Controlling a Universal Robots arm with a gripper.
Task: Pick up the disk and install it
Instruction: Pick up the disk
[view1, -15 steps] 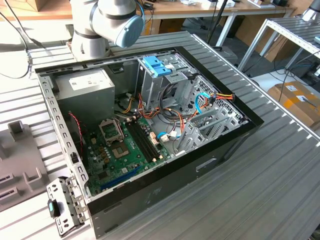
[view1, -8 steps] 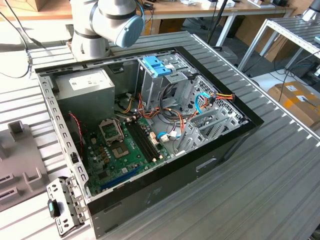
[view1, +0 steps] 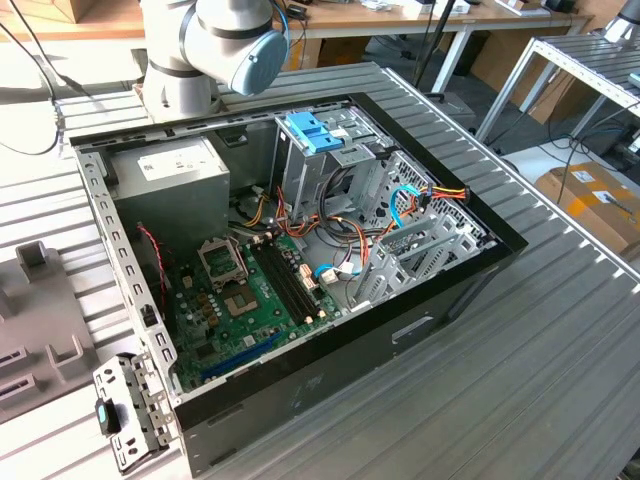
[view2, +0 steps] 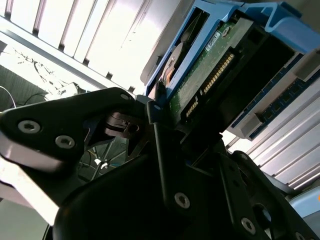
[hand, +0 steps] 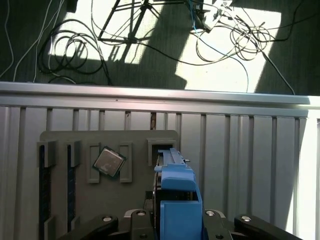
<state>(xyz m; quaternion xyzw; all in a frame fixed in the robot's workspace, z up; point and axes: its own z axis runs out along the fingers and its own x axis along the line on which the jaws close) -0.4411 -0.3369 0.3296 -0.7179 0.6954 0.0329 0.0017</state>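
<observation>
The disk (hand: 177, 200) stands on edge, a blue plastic rail along its upper side, above a slot of a grey holder plate (hand: 135, 137). In the second wrist view the disk (view2: 200, 80) shows its green circuit board, a row of connector pins and the blue rails. My gripper (hand: 175, 222) is shut on the disk, with a black finger pressed against each flat face. The same grip is seen close up in the second wrist view, gripper (view2: 190, 135).
An open computer case (view1: 300, 230) lies on the slatted metal table, with a grey power supply (view1: 165, 175), green motherboard (view1: 240, 290) and a drive cage with a light-blue bracket (view1: 315, 130). A processor chip (hand: 109, 161) lies on the holder plate. Cables litter the floor (hand: 220, 35).
</observation>
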